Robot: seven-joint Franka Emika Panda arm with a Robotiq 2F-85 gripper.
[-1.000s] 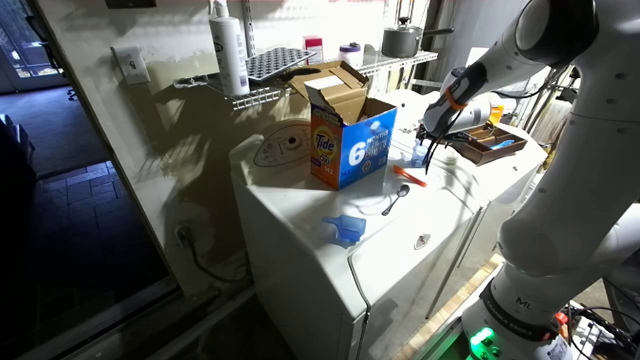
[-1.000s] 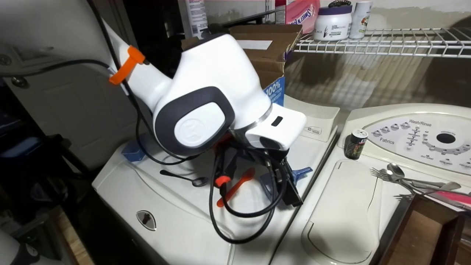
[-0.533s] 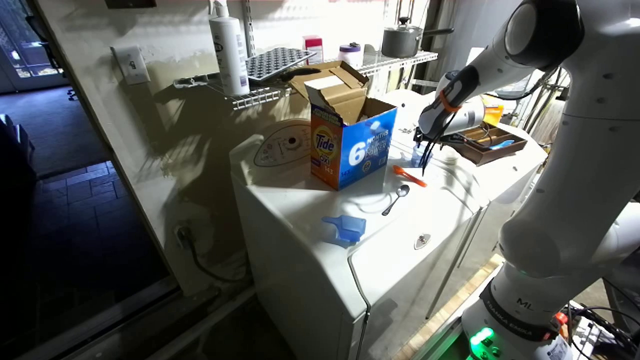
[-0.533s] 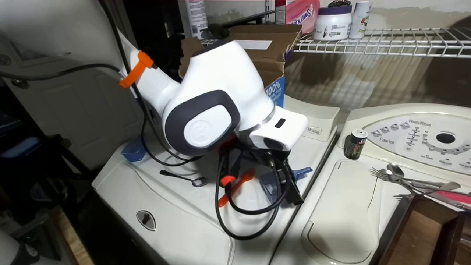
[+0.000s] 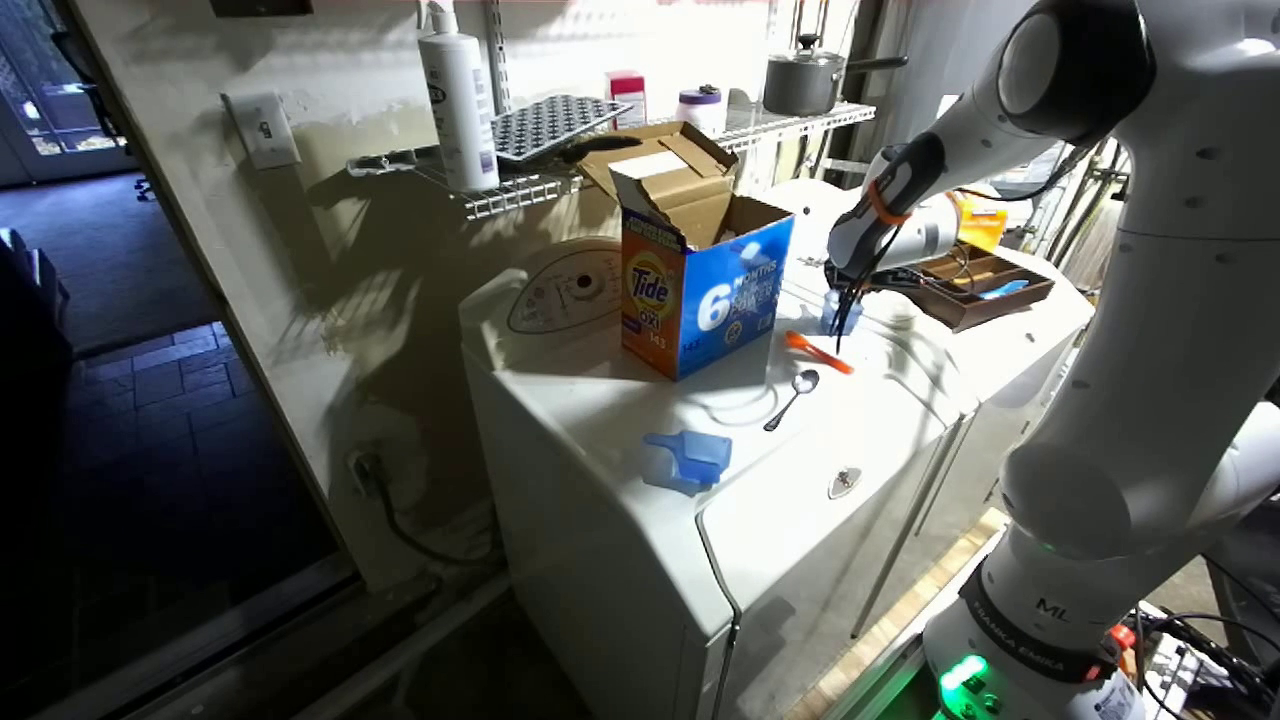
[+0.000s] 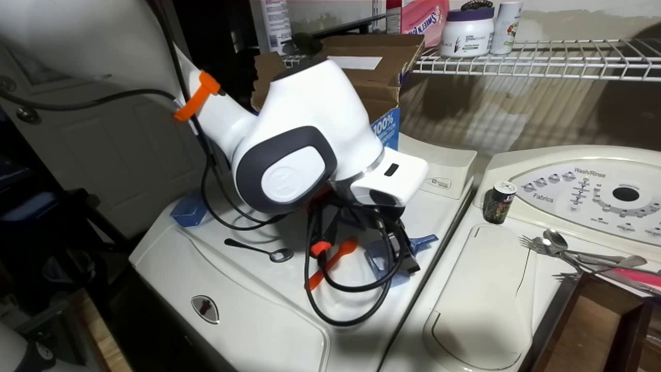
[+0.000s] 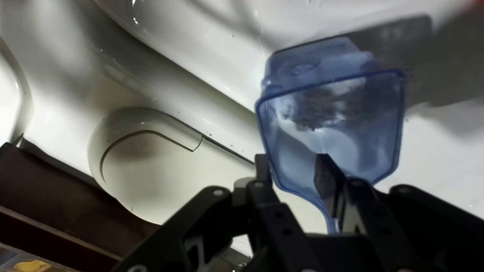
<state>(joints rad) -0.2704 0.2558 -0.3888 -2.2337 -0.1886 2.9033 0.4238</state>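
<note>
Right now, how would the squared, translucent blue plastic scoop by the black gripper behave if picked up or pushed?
The scoop would probably feel light and stiff: its plastic looks thin yet keeps a squared shape. Being flat-sided, it might slide rather than roll. Its handle juts out, so it could tilt when lifted.

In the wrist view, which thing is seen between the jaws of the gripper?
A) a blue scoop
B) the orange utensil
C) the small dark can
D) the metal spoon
A: in the wrist view, part of the blue scoop shows between the parted jaws of the gripper.
</note>
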